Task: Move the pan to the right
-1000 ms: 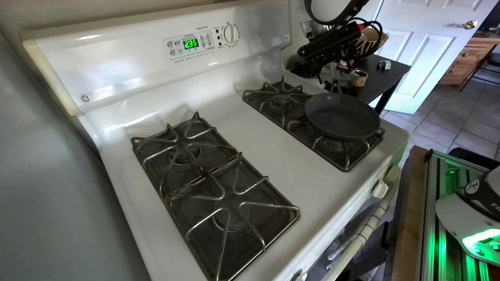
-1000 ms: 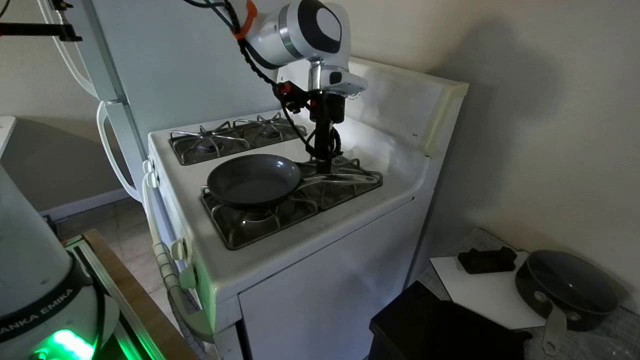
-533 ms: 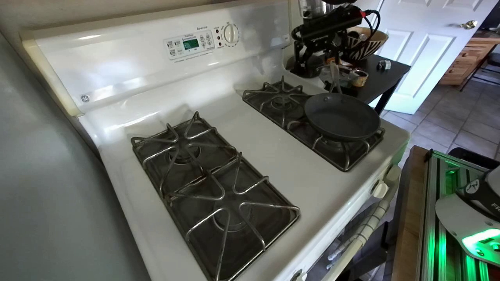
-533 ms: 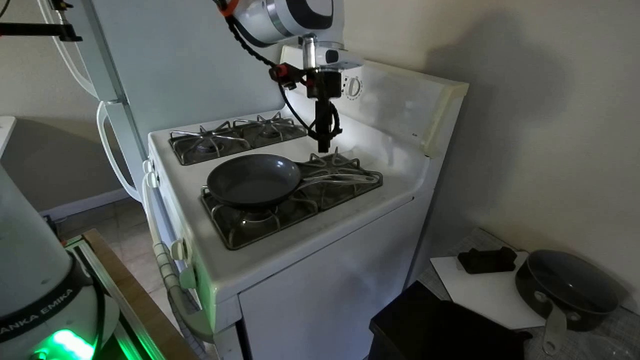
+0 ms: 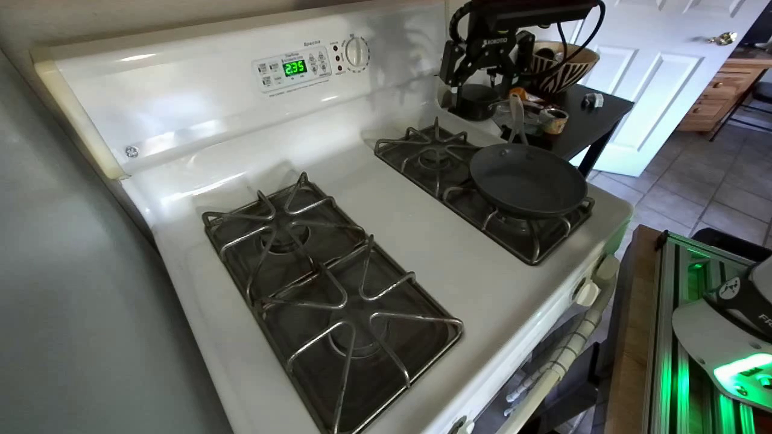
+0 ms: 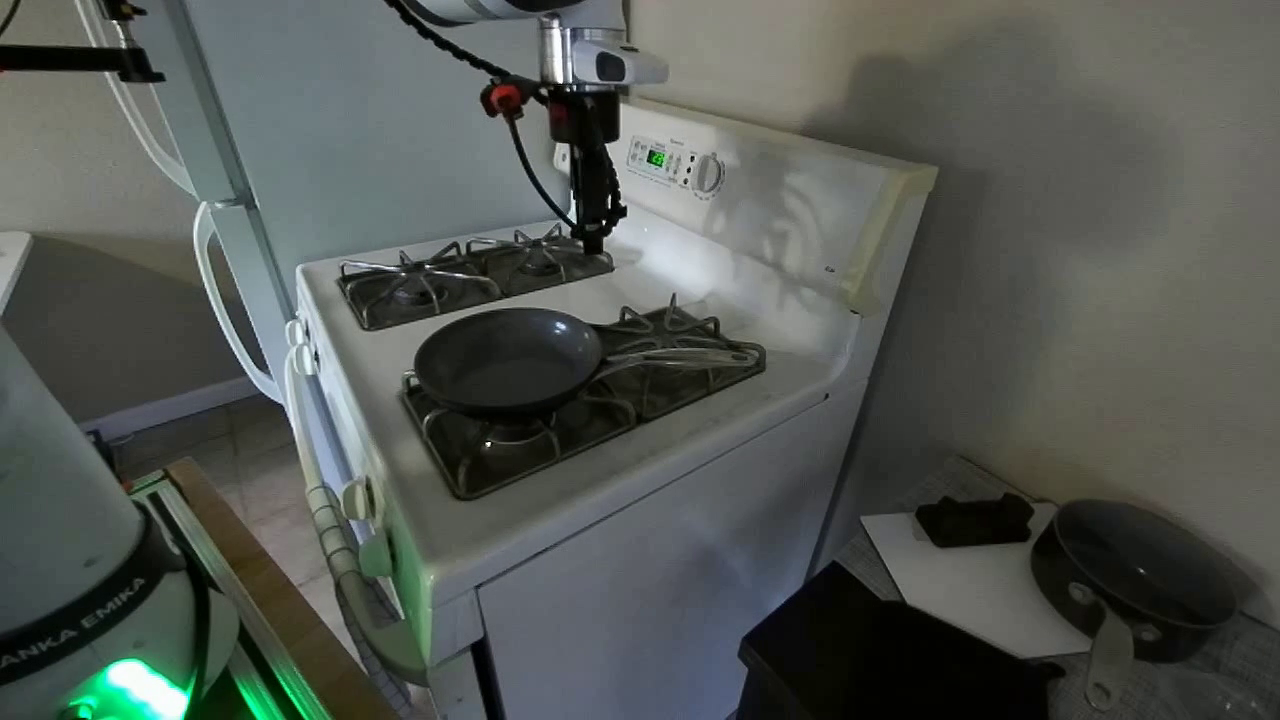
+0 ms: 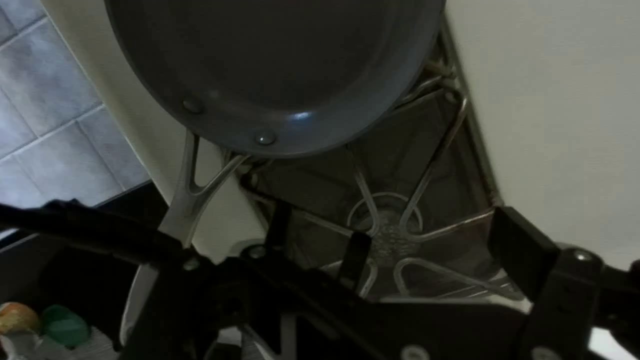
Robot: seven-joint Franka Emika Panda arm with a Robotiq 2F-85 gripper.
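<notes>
Nearest, the Robotiq gripper (image 6: pixel 593 240) hangs empty, its fingers (image 7: pixel 525 250) spread wide. Beyond, toward eleven o'clock in the wrist view, the frying pan (image 7: pixel 275 65) rests on the front burner grate (image 5: pixel 535 241), handle (image 7: pixel 176 220) pointing to seven. The move looks done; a clean retreat would lift straight up before swinging.

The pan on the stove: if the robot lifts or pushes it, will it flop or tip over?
The pan looks like stiff metal, so it probably won't flop. Its handle sticks out to one side, so lifting there may make the pan tip. It sits on thin bars, so a push might make it scrape.
</notes>
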